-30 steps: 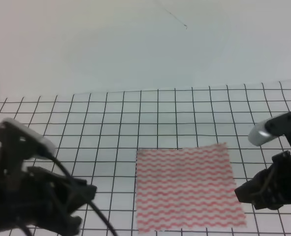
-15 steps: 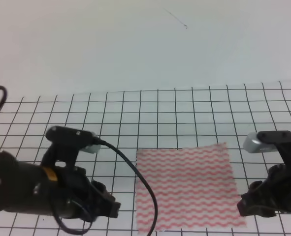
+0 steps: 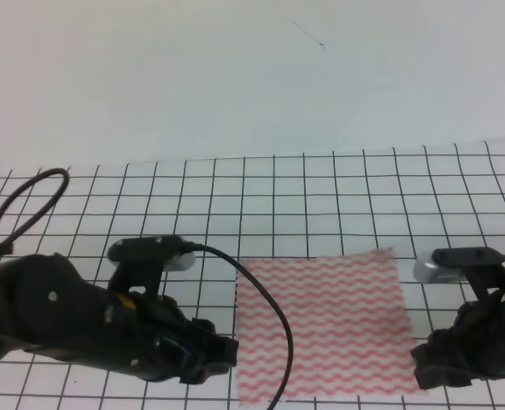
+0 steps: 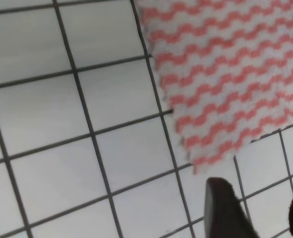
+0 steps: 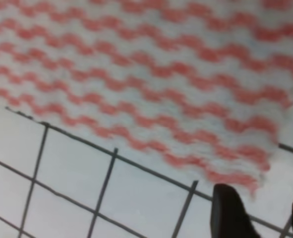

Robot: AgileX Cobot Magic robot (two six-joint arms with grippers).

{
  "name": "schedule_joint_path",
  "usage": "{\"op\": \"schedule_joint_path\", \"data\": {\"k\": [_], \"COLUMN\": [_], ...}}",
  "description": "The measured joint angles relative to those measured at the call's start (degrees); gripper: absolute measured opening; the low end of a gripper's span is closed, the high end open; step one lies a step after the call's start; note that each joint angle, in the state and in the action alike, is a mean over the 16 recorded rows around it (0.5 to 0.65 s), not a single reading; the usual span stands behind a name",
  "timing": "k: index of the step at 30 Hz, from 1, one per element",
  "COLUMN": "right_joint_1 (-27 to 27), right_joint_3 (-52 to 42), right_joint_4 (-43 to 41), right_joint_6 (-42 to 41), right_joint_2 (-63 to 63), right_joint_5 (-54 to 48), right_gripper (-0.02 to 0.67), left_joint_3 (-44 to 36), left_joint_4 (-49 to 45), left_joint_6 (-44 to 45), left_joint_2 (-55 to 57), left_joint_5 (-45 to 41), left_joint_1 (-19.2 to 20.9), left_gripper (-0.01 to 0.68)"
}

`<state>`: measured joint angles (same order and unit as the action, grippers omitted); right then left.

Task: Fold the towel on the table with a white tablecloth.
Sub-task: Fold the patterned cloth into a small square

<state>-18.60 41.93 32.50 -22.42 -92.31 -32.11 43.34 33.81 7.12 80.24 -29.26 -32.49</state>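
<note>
The table (image 3: 320, 184) under its gridded tablecloth (image 3: 192, 196) fills the lower half of the exterior view, and the towel (image 3: 325, 320) lies on it flat and fully spread, with no crease or doubled layer visible, so the folding looks not yet begun and every fold is left to do. The left arm (image 3: 55, 316) sits low just beside the towel's left edge, its pincer (image 3: 222, 352) at the towel's near-left corner; the right arm (image 3: 483, 333) sits just beside the towel's right edge, its pincer (image 3: 427, 371) at the near-right corner. In each wrist view two dark fingertips (image 4: 223, 206) stand apart with tablecloth showing between them, just short of a ragged towel corner and gripping nothing; the right one (image 5: 228, 210) reads the same way. The towel's near edge runs close to the bottom border of the exterior view, both pincers' outer fingers are cut off in the wrist views, and whether any fingertip touches the tablecloth cannot be told.
</note>
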Motion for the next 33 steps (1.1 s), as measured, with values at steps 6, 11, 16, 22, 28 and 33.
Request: {"op": "schedule_joint_path", "data": {"k": [6,11,16,22,28,33], "right_joint_1": [0.0,0.0,0.0,0.1,0.1,0.1], "right_joint_3": [0.0,0.1,0.2,0.8,2.5,4.2], "right_joint_4": [0.9,2.2,5.0,8.9,12.1,12.9], "right_joint_6": [-0.1,-0.5,-2.3,-5.4,-7.9,-8.5], "right_joint_2": [-2.8,-4.5,-5.5,-6.1,-6.4,-6.5], "right_joint_5": [1.2,1.7,2.1,1.8,1.1,0.4], "right_gripper": [0.28,0.28,0.281,0.281,0.281,0.281], "left_joint_3": [0.0,0.0,0.0,0.0,0.0,0.0], "left_joint_4": [2.8,4.0,4.5,4.7,5.2,5.5], "left_joint_6": [2.3,3.7,4.1,4.2,4.7,5.2], "left_joint_2": [2.1,2.8,2.9,2.9,2.9,2.9], "left_joint_5": [0.2,-0.1,-0.2,-0.4,-0.5,-0.5], "left_joint_1": [0.0,0.0,0.0,0.0,0.0,0.0], "left_gripper": [0.286,0.286,0.286,0.285,0.285,0.285]}}
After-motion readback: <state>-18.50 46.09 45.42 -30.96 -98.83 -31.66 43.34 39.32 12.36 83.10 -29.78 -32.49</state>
